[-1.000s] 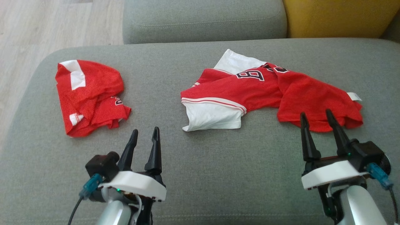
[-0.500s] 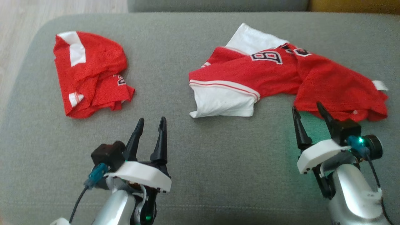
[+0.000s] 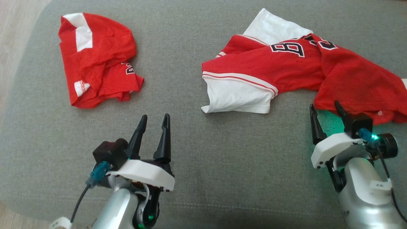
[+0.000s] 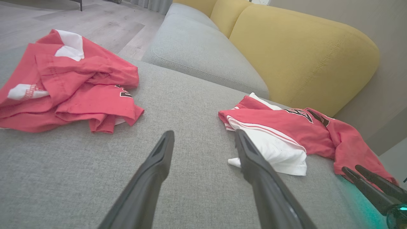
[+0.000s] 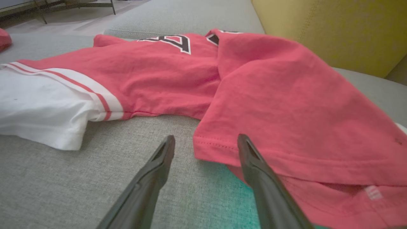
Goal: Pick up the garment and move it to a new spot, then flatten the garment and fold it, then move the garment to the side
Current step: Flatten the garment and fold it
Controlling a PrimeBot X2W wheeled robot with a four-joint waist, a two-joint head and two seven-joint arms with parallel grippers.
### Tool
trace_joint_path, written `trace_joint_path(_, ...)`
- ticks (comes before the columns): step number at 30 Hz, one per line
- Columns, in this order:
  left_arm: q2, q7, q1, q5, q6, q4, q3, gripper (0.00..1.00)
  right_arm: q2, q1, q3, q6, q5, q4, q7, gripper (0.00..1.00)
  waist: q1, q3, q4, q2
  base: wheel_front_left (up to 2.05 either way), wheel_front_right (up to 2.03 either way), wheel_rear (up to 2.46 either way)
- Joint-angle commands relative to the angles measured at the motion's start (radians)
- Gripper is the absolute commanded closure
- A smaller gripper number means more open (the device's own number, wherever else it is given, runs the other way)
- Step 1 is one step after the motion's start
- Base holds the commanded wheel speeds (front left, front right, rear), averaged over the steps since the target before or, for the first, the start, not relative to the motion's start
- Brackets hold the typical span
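Now, reading from left to right. At the far left is a strip of pale wood floor [image 3: 12, 31], beside the grey sofa seat [image 3: 222, 165] that I am working over.

Left part of the seat: a crumpled red garment [image 3: 98, 60] with white patches and part of a black numeral showing. It is bunched, with its folds overlapping.

My left gripper [image 3: 155, 116] hovers on my side of that garment, a little to its right and apart from the cloth. Its two fingers are spread wide, with nothing between them but bare grey upholstery.

Centre to right: the red and white jersey [image 3: 286, 70], the piece to be handled. It lies spread but wrinkled across the right part of the seat, well apart from the crumpled one. It has a white part edged with red stripes at its near left end, black-and-white numerals toward the far edge, and a red lobe running off to the right.

My right gripper [image 3: 324, 104] sits low over the seat at the jersey's near red hem. Its jaws are wide apart and grip nothing. In the right wrist view the hem's corner lies between the fingers, one finger over grey seat and the other over red cloth. Contact with the cloth: cannot tell.

Behind the seat, seen from my left wrist, is a yellow backrest [image 4: 302, 54].
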Motion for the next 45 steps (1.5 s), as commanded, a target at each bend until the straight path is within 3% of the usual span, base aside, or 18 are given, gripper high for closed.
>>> trace_joint_path(1,0.003,-0.006,-0.045,0.011,-0.003,-0.032,0.029,0.0,0.003,-0.042,0.015,0.008,-0.01,-0.007,-0.018,0.0,0.0,0.007,0.001,0.0,0.0,0.0,0.0)
trace_joint_path(9,0.003,-0.006,-0.058,0.019,-0.004,-0.034,0.027,0.0,0.007,-0.108,-0.01,0.008,-0.028,0.073,-0.041,0.0,0.0,0.042,0.002,0.0,0.0,0.0,0.0)
trace_joint_path(10,0.003,-0.006,-0.059,0.02,-0.004,-0.033,0.028,0.0,0.008,-0.115,-0.012,0.008,-0.028,0.084,-0.044,0.63,0.0,0.044,0.001,0.0,0.0,0.0,0.0)
trace_joint_path(11,0.003,-0.006,-0.06,0.021,-0.005,-0.032,0.03,0.0,0.009,-0.12,-0.014,0.008,-0.029,0.095,-0.046,1.0,0.0,0.045,0.0,0.0,0.0,0.0,0.0)
trace_joint_path(19,0.003,-0.006,-0.055,0.019,-0.005,-0.02,0.033,0.0,0.02,-0.138,0.002,0.008,-0.01,0.083,-0.069,1.0,0.0,0.012,-0.012,0.0,0.0,0.0,0.0)
trace_joint_path(27,0.003,-0.006,-0.026,0.001,0.0,-0.014,0.034,0.0,-0.011,-0.119,0.058,0.008,0.049,-0.115,-0.051,1.0,0.0,-0.073,-0.04,0.0,0.0,0.0,0.0)
trace_joint_path(36,0.003,-0.006,-0.021,-0.014,0.005,-0.032,0.017,0.0,-0.175,-0.21,0.051,0.008,0.173,-0.373,0.172,1.0,0.0,-0.071,-0.058,0.0,0.0,0.0,0.0)
trace_joint_path(41,0.003,-0.006,-0.035,-0.018,0.003,-0.034,0.005,0.0,-0.258,-0.304,0.01,0.008,0.22,-0.376,0.272,1.0,0.0,-0.029,-0.046,0.0,0.0,0.0,0.0)
trace_joint_path(45,0.003,-0.006,-0.055,-0.021,0.0,-0.036,0.003,0.0,-0.318,-0.383,-0.026,0.008,0.231,-0.3,0.336,1.0,0.0,0.012,-0.026,0.0,0.0,0.0,0.0)
